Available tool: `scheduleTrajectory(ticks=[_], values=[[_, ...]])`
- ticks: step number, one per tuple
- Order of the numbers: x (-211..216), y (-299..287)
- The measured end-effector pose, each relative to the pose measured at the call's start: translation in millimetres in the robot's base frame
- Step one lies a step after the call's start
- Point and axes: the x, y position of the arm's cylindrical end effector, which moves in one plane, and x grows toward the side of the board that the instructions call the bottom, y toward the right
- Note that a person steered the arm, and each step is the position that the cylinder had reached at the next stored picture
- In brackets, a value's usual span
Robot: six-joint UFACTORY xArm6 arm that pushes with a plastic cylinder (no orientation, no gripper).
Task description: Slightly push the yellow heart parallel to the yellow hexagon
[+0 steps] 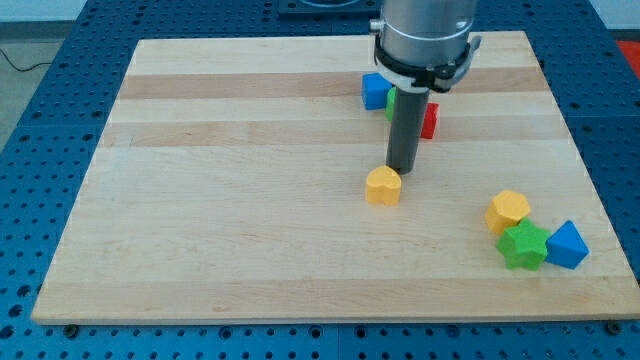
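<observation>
My tip (pixel 402 171), a bare rod with no jaws, touches the small yellow heart block (pixel 383 186) near the wooden board's (pixel 250 200) centre. The yellow hexagon block (pixel 508 209) sits near the right edge. Risk: an off-centre push may rotate the heart or overshoot.

dark rod ending at my tip (pixel 402 171); yellow heart (pixel 383 186) just beside it; yellow hexagon (pixel 508 210), green star (pixel 524 245), blue block (pixel 567 245) farther right; pale striped wooden board (pixel 230 200).
</observation>
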Motion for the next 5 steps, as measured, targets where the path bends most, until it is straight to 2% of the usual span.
scheduleTrajectory(ticks=[1, 2, 3, 4, 5], values=[[3.4, -23.3], [50.3, -32.6], [71.3, -32.6], [54.6, -32.7], [39.5, -60.6]])
